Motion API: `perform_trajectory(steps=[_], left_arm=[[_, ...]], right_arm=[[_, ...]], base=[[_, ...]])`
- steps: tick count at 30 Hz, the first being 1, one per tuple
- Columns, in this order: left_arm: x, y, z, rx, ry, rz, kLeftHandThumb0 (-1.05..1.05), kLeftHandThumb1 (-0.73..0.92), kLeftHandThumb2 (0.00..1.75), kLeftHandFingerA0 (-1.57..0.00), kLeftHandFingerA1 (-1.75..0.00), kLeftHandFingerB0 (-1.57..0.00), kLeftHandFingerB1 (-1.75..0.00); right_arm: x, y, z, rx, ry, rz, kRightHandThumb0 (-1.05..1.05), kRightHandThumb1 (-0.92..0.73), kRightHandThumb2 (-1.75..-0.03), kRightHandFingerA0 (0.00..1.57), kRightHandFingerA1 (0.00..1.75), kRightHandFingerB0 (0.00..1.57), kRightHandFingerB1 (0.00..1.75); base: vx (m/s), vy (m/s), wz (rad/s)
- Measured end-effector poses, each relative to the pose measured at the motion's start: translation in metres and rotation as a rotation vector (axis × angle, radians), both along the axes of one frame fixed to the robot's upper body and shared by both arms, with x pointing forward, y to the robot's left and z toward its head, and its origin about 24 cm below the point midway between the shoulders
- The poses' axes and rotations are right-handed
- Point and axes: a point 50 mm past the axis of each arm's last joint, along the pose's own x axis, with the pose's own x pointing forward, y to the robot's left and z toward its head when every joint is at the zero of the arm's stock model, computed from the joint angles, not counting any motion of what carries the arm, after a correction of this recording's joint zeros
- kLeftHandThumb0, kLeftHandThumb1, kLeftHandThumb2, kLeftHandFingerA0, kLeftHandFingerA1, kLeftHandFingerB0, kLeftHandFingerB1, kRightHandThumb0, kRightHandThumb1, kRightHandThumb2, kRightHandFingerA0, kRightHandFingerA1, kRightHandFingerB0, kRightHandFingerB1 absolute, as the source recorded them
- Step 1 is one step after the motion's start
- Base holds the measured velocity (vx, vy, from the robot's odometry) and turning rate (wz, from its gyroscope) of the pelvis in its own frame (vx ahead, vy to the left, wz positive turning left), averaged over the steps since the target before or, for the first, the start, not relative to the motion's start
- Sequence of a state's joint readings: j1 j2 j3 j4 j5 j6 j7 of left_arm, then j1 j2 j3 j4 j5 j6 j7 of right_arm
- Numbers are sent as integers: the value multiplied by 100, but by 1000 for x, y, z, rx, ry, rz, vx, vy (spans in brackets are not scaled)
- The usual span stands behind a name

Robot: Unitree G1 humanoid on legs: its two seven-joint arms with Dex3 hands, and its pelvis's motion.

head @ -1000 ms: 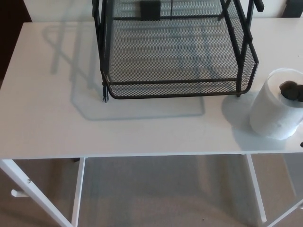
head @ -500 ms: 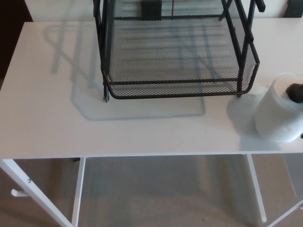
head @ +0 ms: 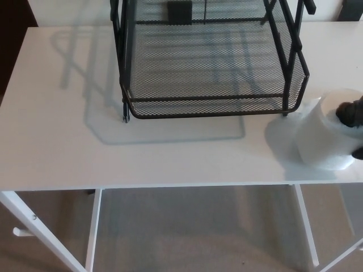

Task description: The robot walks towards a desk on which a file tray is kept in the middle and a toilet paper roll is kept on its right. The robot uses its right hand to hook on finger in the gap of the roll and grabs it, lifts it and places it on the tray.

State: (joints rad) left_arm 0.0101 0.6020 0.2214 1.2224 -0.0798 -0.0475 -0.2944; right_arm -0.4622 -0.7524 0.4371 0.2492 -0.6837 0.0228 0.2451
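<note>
Head view, looking down on a work surface.

Desk (head: pixel 57 141): white, flat top, filling most of the frame; white legs (head: pixel 93 226) and cross-bars show below its near edge.

Floor (head: pixel 193 226): beige, seen under the desk.

Tray (head: pixel 204 115): black wire mesh with stacked tiers, standing at the middle of the desk towards the far side. Its near rim faces the camera. Its lower tier holds nothing. A shadow (head: pixel 108 122) of its frame falls on the desk to the left.

Dark block (head: pixel 180 10): seen through the mesh at the far side; what it is cannot be told.

Roll (head: pixel 317 136): white toilet paper, on the right side of the desk near its near edge, just beside the tray's near right corner and outside the tray. Open core faces up and right. Whether its base rests on the desk cannot be told.

Right hand (head: pixel 351 113): black, entering at the right edge, mostly cut off by the frame. One finger is hooked down into the roll's core; another black part presses the roll's outer wall lower down, so the digits grip the paper wall between them.
</note>
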Motion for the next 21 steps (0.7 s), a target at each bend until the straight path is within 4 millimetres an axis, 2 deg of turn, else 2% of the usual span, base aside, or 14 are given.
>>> perform_trajectory(steps=[1, 2, 5, 6, 8, 9, 11, 13, 14, 17, 21], left_arm=[[0, -1, -1, -1, 2, -2, -105, 63, 115, -42, -86, -10, -70], [0, -1, -1, -2, 3, -2, -105, 63, 114, -41, -85, -11, -71], [0, -1, -1, -3, 4, -4, -105, 64, 112, -41, -85, -13, -71], [0, -1, -1, -2, 5, -4, -105, 90, 72, -39, -93, -7, -77], [-1, -1, -1, -2, 7, -4, -105, 91, 72, -38, -93, -8, -78], [-2, -1, -1, -3, 8, -4, -105, 64, 113, -41, -84, -11, -69], [-2, -1, -1, -2, 7, -4, -105, 64, 113, -40, -84, -11, -69], [-3, 0, -1, -1, 10, -3, -105, 65, 112, -41, -85, -13, -70], [-4, 0, -1, 0, 11, -3, -105, 65, 112, -42, -84, -13, -69], [-4, 1, 0, 3, 10, 1, -105, 66, 112, -41, -84, -13, -68], [-5, 3, 1, 9, 13, 5, -105, 66, 113, -42, -84, -13, -68]], right_arm=[[-1, 0, -1, -1, -16, 5, -33, -57, -61, 86, 164, 94, 60], [-2, -1, -3, 0, -29, 9, -22, -60, -68, 91, 153, 96, 70], [-5, -4, -5, 9, -66, 18, -20, -62, -73, 90, 157, 95, 74], [-6, -6, -6, 15, -77, 19, -24, -62, -65, 87, 161, 93, 68], [-8, -9, -7, 29, -94, 21, -24, -61, -63, 85, 161, 93, 63], [-10, -11, -7, 39, -105, 25, -30, -57, -60, 82, 161, 94, 59], [-14, -17, -3, 54, -124, 27, -27, -59, -57, 87, 146, 92, 57], [-17, -25, 9, 56, -158, 21, -26, -62, -58, 89, 142, 91, 59], [-17, -28, 16, 60, -180, 18, -25, -62, -62, 85, 143, 90, 59], [-19, -36, 41, 65, -248, 3, -24, -63, -58, 89, 140, 90, 57], [-23, -49, 76, 67, -337, -25, -25, -62, -59, 84, 140, 92, 56]], base=[[0, 0, 0], [0, 0, 0], [0, 0, 0], [0, 0, 0], [0, 0, 0], [0, 0, 0], [0, 0, 0], [0, 0, 0], [0, 0, 0], [0, 0, 0], [0, 0, 0]])
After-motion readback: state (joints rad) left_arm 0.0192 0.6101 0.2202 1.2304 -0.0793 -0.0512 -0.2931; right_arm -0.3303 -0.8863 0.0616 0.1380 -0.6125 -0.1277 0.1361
